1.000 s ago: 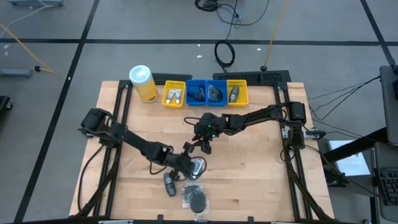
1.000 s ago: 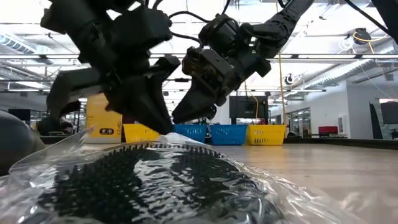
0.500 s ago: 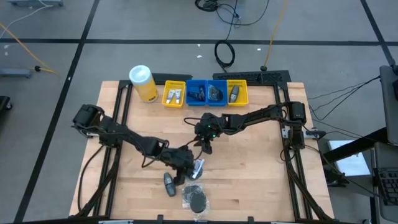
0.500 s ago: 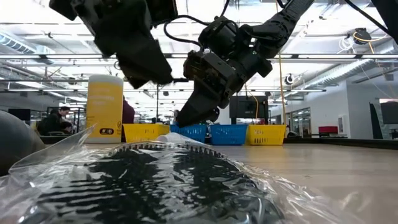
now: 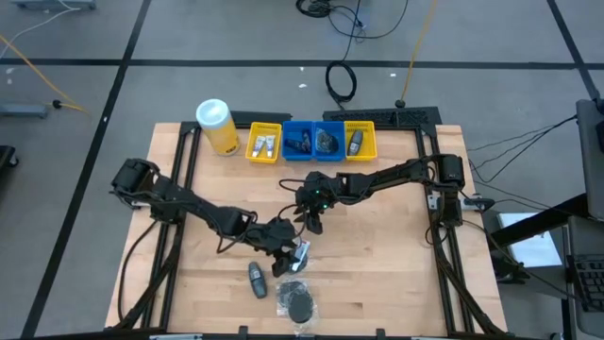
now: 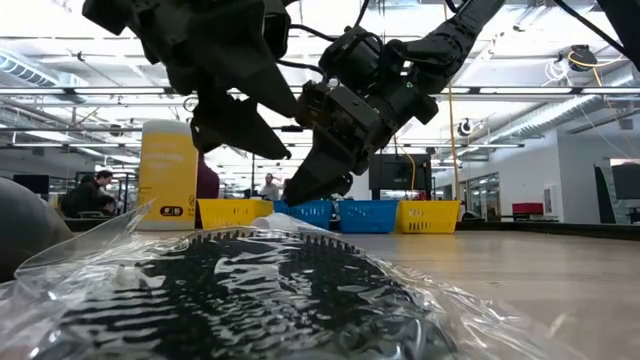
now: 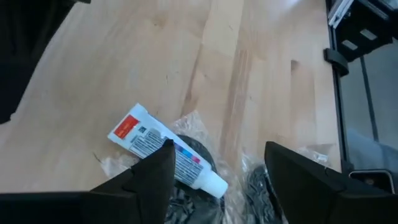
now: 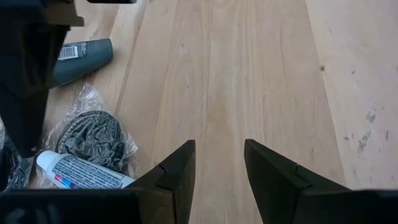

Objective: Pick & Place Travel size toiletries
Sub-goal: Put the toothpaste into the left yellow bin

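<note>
A small white tube (image 7: 163, 151) lies on the clear bag of a black round puff (image 7: 200, 151), near the table's front middle. My left gripper (image 7: 219, 149) hangs open just above them, its fingers clear of both; in the high view it is beside the tube (image 5: 300, 253). A dark grey oval bottle (image 5: 257, 279) and another bagged puff (image 5: 298, 300) lie nearer the front edge. My right gripper (image 5: 310, 219) stands open over bare wood just beyond the tube, nothing between its fingers (image 8: 180, 165).
A row of yellow and blue bins (image 5: 311, 142) holding small items stands at the far edge, with a tall yellow canister (image 5: 217, 126) to their left. Bare wood stretches to the right of both grippers. People show in the room behind (image 6: 95, 190).
My left gripper has opened wide and risen from just above the table, letting go beside the tube. The tube and the bagged puff lie where they were. My right gripper has kept still.
</note>
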